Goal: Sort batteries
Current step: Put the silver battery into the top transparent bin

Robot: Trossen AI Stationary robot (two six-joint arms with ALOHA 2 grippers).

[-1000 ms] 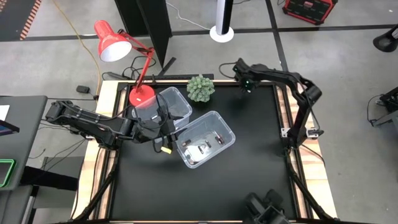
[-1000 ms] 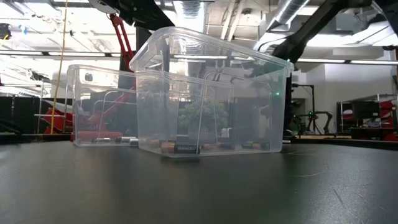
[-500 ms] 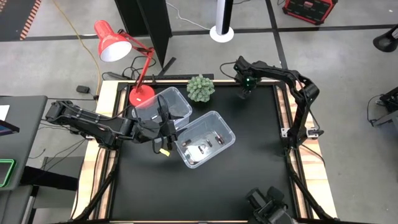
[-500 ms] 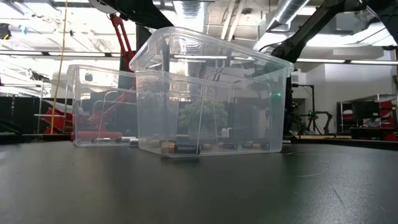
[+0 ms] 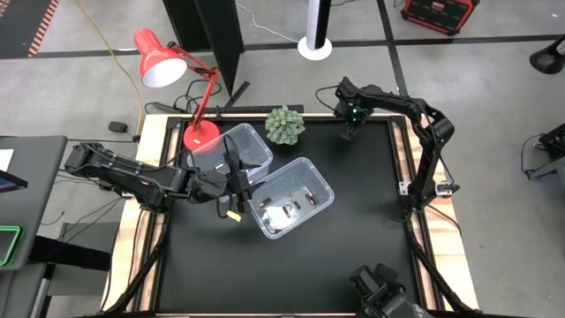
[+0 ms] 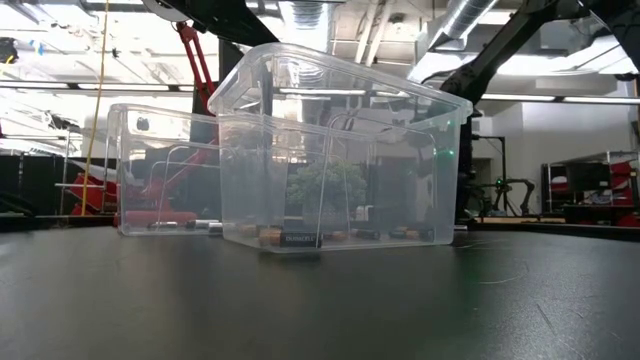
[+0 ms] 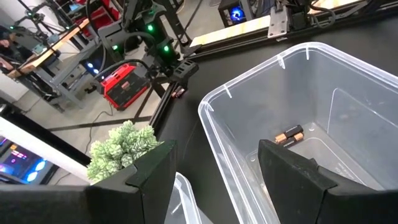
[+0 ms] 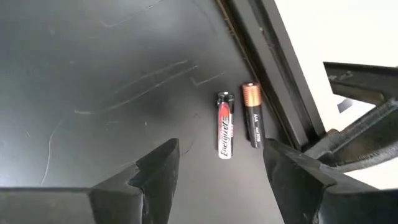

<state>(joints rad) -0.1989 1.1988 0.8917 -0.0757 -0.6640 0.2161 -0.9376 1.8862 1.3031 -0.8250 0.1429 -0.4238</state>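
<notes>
Two batteries lie side by side on the black mat by the table's far edge: a silver, red and black one (image 8: 225,132) and a dark one with a copper end (image 8: 253,117). My right gripper (image 8: 217,180) (image 5: 352,130) hovers over them, open, touching neither. More batteries (image 5: 291,205) (image 6: 285,237) lie on the floor of the nearer clear bin (image 5: 305,172). Two dark, copper-ended batteries show there in the left wrist view. My left gripper (image 7: 217,177) (image 5: 236,188) waits open at the bins' left side, beside the farther clear bin (image 5: 256,141).
A small green plant (image 5: 285,124) (image 7: 121,146) stands at the far edge. A red desk lamp (image 5: 163,60) has its base (image 5: 200,134) at the far left corner. The table's raised rail (image 8: 273,68) runs right beside the two loose batteries. Bare mat (image 5: 353,256) lies near and right.
My right gripper has turned a little at the far edge. The bins and the batteries in them lie as before.
</notes>
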